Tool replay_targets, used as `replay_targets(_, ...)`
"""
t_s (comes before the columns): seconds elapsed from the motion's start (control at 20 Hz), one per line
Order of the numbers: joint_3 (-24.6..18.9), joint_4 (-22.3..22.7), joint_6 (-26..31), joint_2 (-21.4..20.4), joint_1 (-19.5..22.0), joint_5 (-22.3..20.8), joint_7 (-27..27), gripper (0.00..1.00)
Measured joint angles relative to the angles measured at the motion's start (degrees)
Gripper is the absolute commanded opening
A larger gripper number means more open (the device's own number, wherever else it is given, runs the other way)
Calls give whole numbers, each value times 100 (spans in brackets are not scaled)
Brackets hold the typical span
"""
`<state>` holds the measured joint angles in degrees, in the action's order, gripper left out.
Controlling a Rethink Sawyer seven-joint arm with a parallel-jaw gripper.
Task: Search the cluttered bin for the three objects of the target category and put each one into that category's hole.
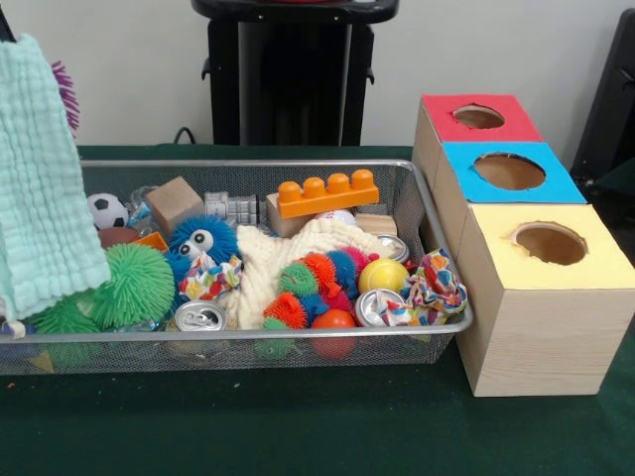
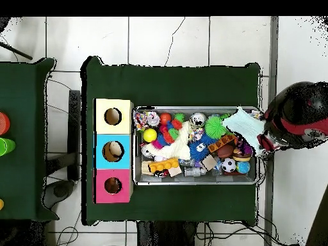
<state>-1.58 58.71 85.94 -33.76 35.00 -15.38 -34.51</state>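
While the mint cloth (image 1: 40, 178) hangs at the frame's left edge, over the wire-mesh bin (image 1: 298, 165) at centre frame, the gripper itself is out of the front view, but it is closed on the cloth. Risk: the cloth drags the green spiky ball (image 1: 134, 286) out, or slips before reaching the boxes (image 1: 536, 297) at right.

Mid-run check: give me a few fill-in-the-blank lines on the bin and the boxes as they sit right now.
1. The box nearest the front camera has a ___ top.
2. The orange toy brick shows ___ studs.
3. A pale green ___ hangs over one end of the bin.
4. In the overhead view, something pale shows inside the ___ box's hole.

Missing: yellow; four; cloth; blue
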Motion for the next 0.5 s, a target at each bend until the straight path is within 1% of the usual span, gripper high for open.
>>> replay_targets(0.5,-187,195,-87,-166,-2,-2,0,0)
